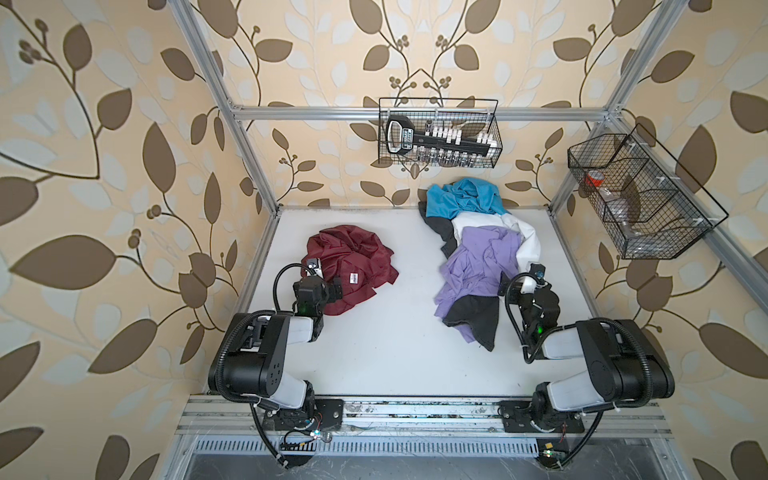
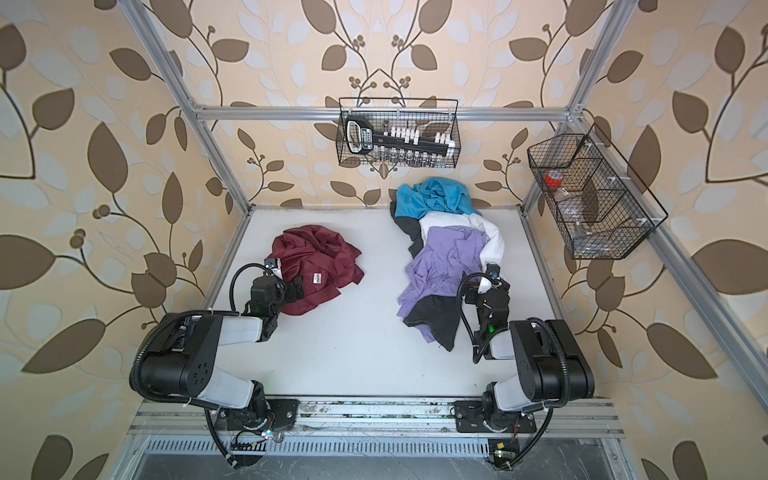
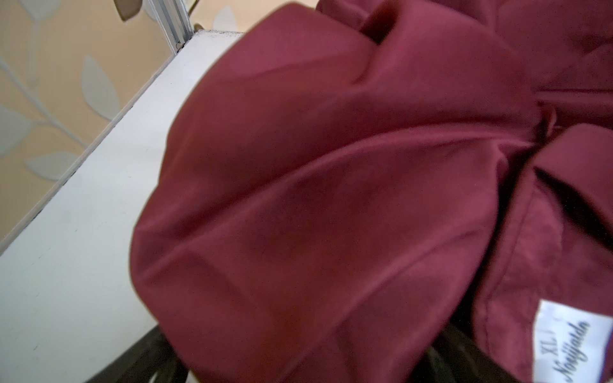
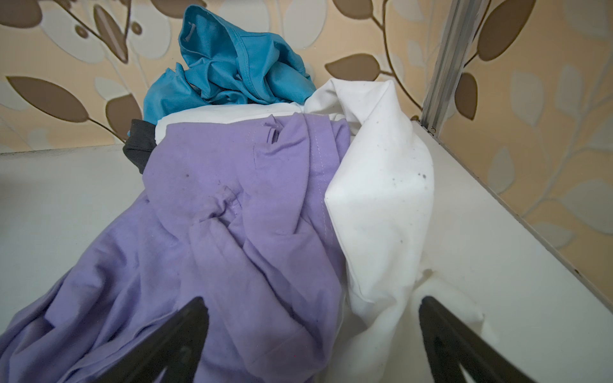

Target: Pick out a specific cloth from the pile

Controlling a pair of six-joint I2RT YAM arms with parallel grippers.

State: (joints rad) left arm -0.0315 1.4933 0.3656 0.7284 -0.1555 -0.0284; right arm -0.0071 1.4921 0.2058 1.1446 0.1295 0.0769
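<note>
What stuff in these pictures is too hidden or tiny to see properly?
Left end effector: the maroon cloth covers its tips in the left wrist view; grip unclear.
White label: cut off by that view's edge; too small to read in both top views.
Dark grey garment: mostly buried under the lavender garment.
Wire basket: contents too small behind mesh.

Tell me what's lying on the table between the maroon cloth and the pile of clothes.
Nothing: in both top views only bare white table separates the maroon cloth from the pile.
</note>
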